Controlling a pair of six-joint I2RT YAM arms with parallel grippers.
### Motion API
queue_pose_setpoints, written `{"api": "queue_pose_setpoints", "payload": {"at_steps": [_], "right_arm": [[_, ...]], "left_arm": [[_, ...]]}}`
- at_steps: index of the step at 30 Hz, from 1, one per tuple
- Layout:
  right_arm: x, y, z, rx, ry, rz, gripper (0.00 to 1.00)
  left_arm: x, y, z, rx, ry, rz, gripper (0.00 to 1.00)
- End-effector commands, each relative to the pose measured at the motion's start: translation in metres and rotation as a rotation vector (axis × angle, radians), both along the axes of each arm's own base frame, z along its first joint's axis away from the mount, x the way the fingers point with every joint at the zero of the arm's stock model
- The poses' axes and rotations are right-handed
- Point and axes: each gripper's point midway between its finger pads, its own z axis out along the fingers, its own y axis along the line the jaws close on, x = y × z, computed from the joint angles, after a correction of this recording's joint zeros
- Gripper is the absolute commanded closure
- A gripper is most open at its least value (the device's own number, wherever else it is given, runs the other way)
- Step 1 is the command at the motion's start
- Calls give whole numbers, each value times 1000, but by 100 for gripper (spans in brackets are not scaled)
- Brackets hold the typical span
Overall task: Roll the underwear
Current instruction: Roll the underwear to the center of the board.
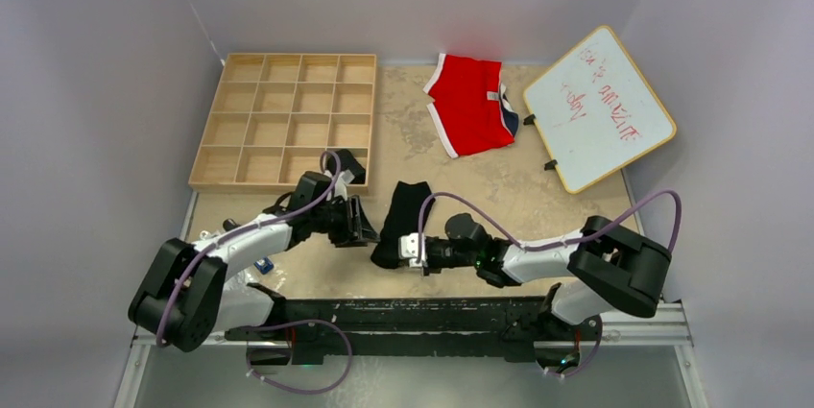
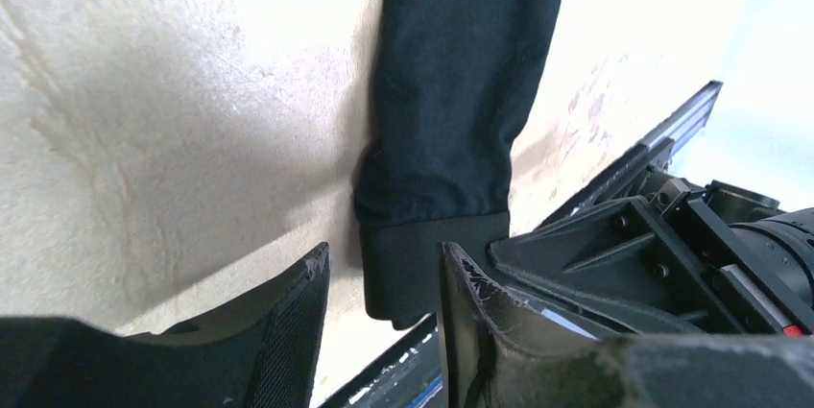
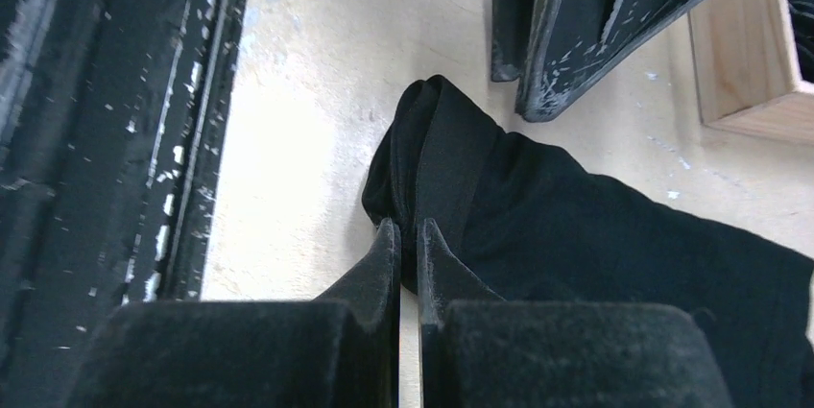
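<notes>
**Risk: thin pinch slips, roll never starts**

The underwear (image 1: 401, 208), folded into a narrow black strip, lies on the table (image 1: 538, 206) near the middle of its near edge, with its long axis running toward the far edge. The right gripper (image 3: 407, 228) has its fingers almost pressed together, pinching only a thin lip at the strip's near end. The left gripper (image 2: 384, 254) is spread, faces that same end from the left, and holds nothing.

Likely failures:
- The lip pulls out of the pinch.
- The soft strip slides instead of curling.
- The two grippers, very near each other, collide.

The wooden tray (image 1: 206, 154) at the far left corner crowds the left arm.
</notes>
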Motion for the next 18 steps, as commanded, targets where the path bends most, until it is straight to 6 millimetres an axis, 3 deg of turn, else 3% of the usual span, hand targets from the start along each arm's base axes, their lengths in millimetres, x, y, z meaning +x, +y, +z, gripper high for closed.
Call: {"api": "queue_pose_setpoints", "payload": {"at_steps": [1, 8, 18], "right_arm": [[-13, 12, 26, 139, 203, 19, 100], [-6, 12, 37, 233, 468, -54, 100], [20, 3, 42, 334, 870, -288, 100]], "left_arm": [[12, 10, 9, 39, -56, 85, 58], [18, 12, 27, 14, -134, 111, 58], [19, 14, 33, 15, -144, 135, 60]]}}
